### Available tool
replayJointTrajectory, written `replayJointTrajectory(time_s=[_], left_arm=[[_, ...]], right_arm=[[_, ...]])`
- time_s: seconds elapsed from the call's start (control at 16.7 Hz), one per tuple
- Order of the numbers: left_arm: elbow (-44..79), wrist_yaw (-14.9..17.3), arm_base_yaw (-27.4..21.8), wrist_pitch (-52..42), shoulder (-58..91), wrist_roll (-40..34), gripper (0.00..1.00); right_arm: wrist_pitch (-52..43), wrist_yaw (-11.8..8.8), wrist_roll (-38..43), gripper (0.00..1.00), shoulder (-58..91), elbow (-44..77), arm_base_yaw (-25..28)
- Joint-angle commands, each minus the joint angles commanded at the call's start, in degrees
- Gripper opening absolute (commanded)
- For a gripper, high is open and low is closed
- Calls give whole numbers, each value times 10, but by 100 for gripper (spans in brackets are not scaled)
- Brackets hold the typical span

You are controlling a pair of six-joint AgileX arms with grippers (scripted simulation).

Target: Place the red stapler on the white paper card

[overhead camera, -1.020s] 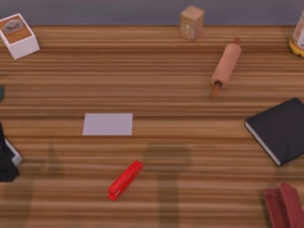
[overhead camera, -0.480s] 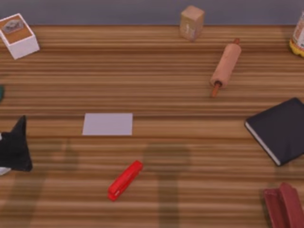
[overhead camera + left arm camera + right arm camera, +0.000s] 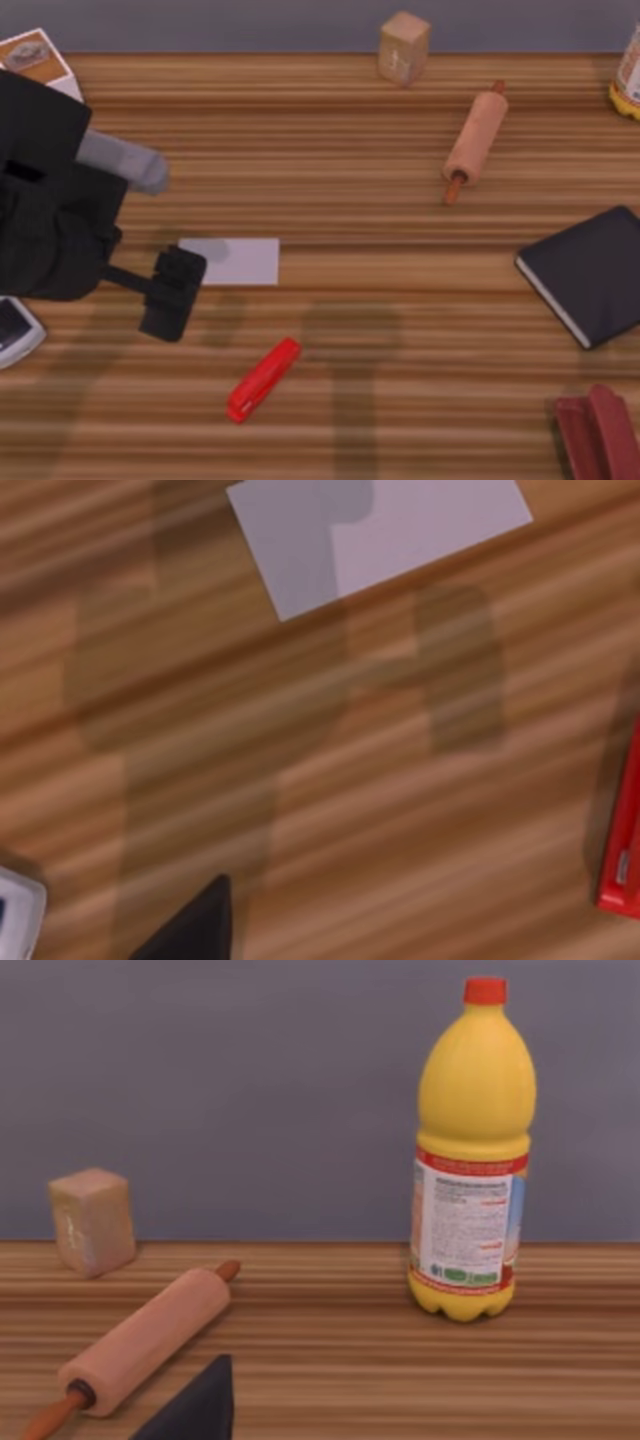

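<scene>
Left hand (image 3: 172, 293) beside white paper card (image 3: 240, 261)

L arm swung in; pincer (image 3: 172, 293) now beside white paper card (image 3: 240, 261).

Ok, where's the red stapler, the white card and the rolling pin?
red stapler (image 3: 263, 380): top view, middle of its body.
white paper card (image 3: 245, 262): top view, its bare right half.
rolling pin (image 3: 476, 134): top view, its barrel.
</scene>
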Motion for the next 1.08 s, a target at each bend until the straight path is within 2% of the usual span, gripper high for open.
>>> replayJointTrajectory(time_s=[0.3,0.54,1.08], left_arm=[[171,1,-86,-137,229,-1,100],[264,0,-129,-202,346,-1,100],[289,0,-140,-217,377,-1,100]], right_arm=[[0,0,0,100,0,0,0],[0,0,0,100,0,0,0],[0,0,0,100,0,0,0]])
